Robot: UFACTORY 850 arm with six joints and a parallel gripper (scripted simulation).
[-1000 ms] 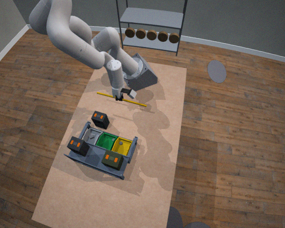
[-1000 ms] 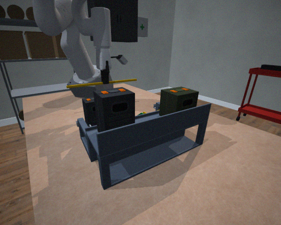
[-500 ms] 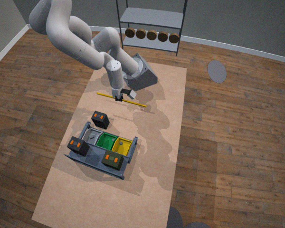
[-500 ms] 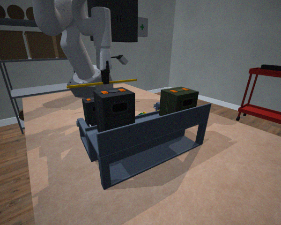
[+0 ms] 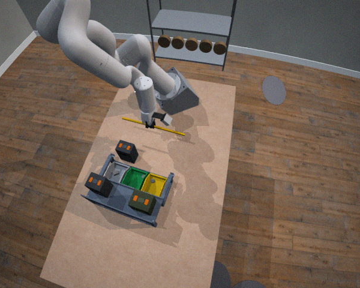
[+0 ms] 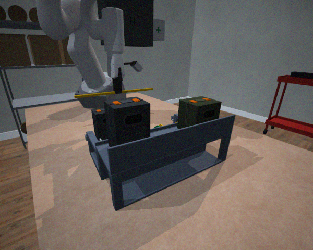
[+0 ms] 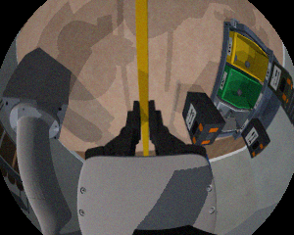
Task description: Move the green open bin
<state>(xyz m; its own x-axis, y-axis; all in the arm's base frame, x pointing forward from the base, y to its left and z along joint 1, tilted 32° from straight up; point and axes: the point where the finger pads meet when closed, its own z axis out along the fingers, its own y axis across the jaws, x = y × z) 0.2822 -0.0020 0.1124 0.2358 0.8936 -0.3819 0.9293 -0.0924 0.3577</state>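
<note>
Top view first: the green open bin [image 5: 135, 179] [image 7: 239, 89] sits in the middle of the row on the blue-grey shelf [image 5: 121, 198] [image 6: 172, 145] [image 7: 218, 83], between the grey bin [image 5: 119, 171] [image 7: 231, 117] and the yellow bin [image 5: 154, 184] [image 7: 250, 58], so it is not on the table top [image 5: 133, 248] [image 6: 232, 215] [image 7: 98, 29]; a small grey part shows inside it, near one corner from above, and the exterior camera catches only slivers of green and yellow past the shelf's back, too little to judge the bins by. Small grey parts show in the grey and yellow bins too. On the shelf's upper board, behind the row, stand two cases: a black case [image 5: 98, 185] [image 6: 129, 123] [image 7: 256, 138] at the grey bin's end and an olive case [image 5: 142, 201] [image 6: 199, 111] [image 7: 289, 88] toward the yellow bin's end, both with orange latches. Another black case, the front one [image 5: 126, 151] [image 6: 98, 123] [image 7: 203, 117], stands upright on the table just beside the shelf, near the grey bin. Farther out, toward the arm's base [image 5: 180, 104] [image 6: 89, 103] [image 7: 36, 75], the gripper [image 5: 149, 125] [image 6: 117, 92] [image 7: 144, 109] is in the air above the table, well apart from the green bin, its fingers pinching a long yellow bar [image 5: 169, 130] [image 6: 137, 89] [image 7: 142, 49] that sticks out on both sides of them. From the exterior view the bar is raised off the table and roughly level, and the top view shows it touching neither shelf nor cases
</note>
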